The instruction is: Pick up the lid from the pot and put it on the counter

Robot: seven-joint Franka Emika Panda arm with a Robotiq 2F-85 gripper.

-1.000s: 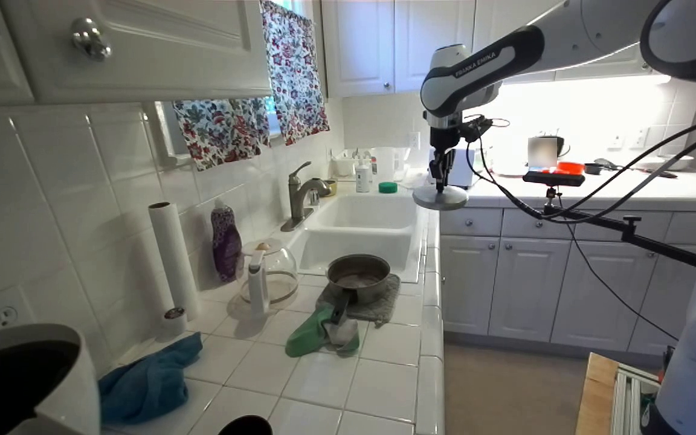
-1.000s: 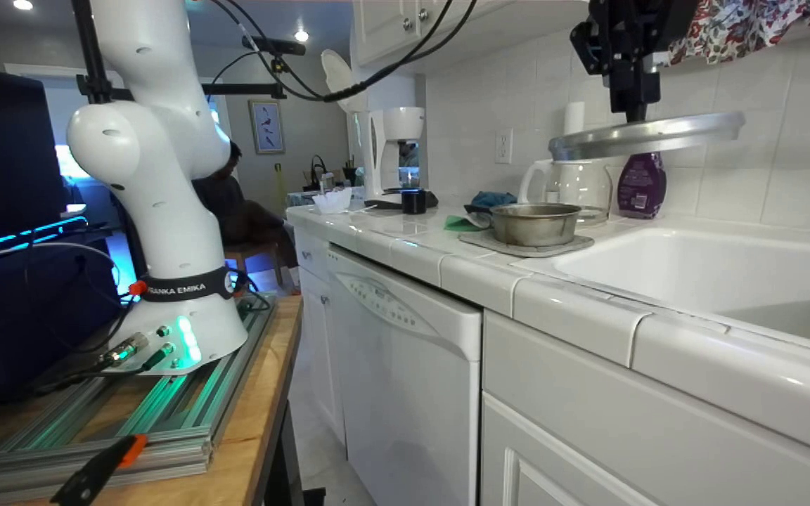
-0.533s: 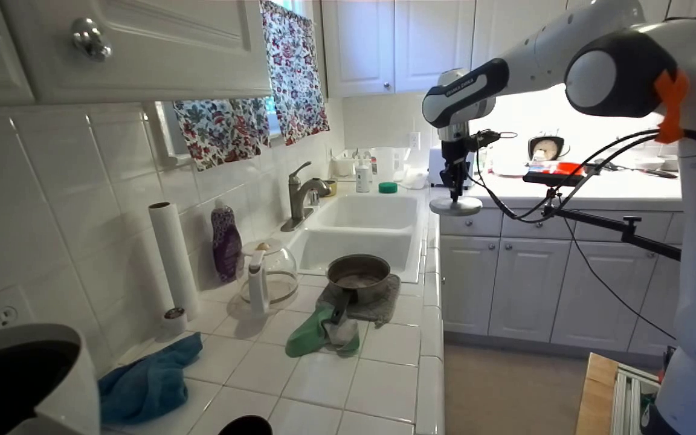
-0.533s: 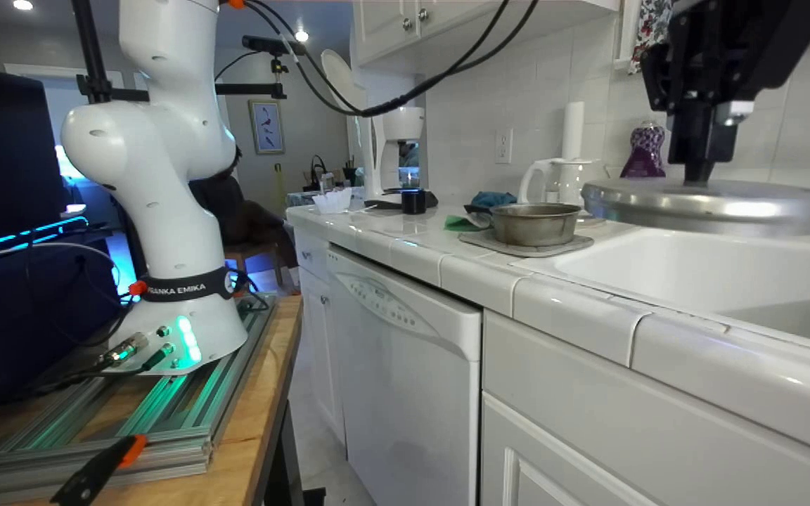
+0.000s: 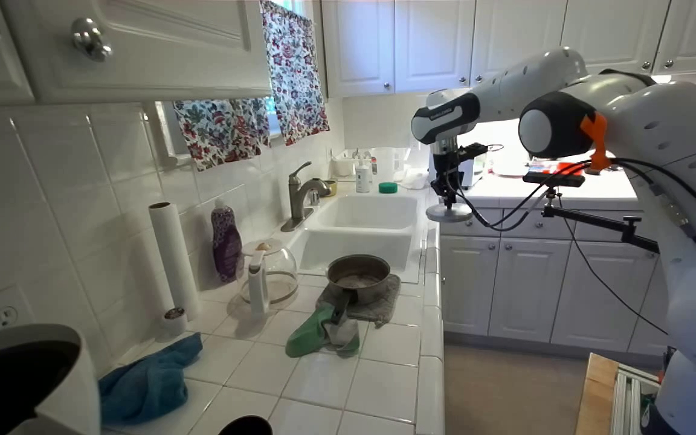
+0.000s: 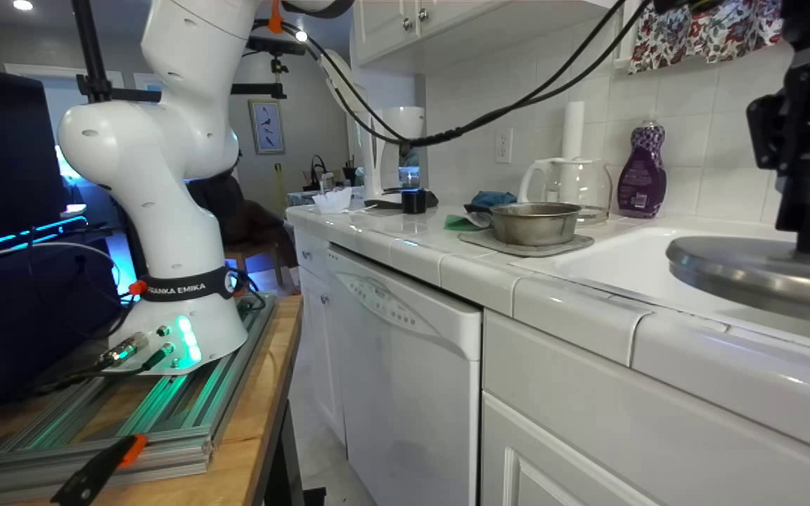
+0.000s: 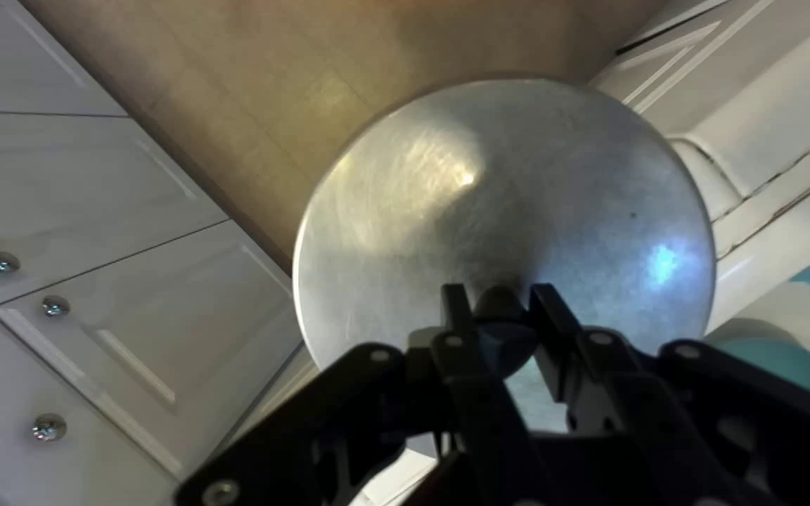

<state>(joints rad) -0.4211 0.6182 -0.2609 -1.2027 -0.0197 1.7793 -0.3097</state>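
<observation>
My gripper (image 7: 498, 299) is shut on the dark knob of the grey-silver lid (image 7: 391, 211). The lid is held in the air, roughly level, knob up. In an exterior view the lid (image 5: 444, 216) hangs by the counter's front edge near the far sink basin, with the gripper (image 5: 450, 204) above it. The lid (image 6: 735, 270) also shows at the right of an exterior view, partly cut off. The wrist view shows floor and the counter's front edge beyond it. The uncovered grey pot (image 5: 374, 291) stands on the white-tiled counter (image 5: 384, 374), well apart from the lid.
The white double sink (image 5: 363, 211) with a faucet (image 5: 299, 199) lies behind the pot. A grey mat (image 5: 393, 296) is under the pot. A glass carafe (image 5: 275, 278), a green cloth (image 5: 309, 338) and a blue cloth (image 5: 142, 386) lie around it. A green round item (image 5: 388, 188) stands past the sink.
The lid has come down and farther from the pot, held by my gripper throughout. It was tilted and now looks level. The pot has not moved.
</observation>
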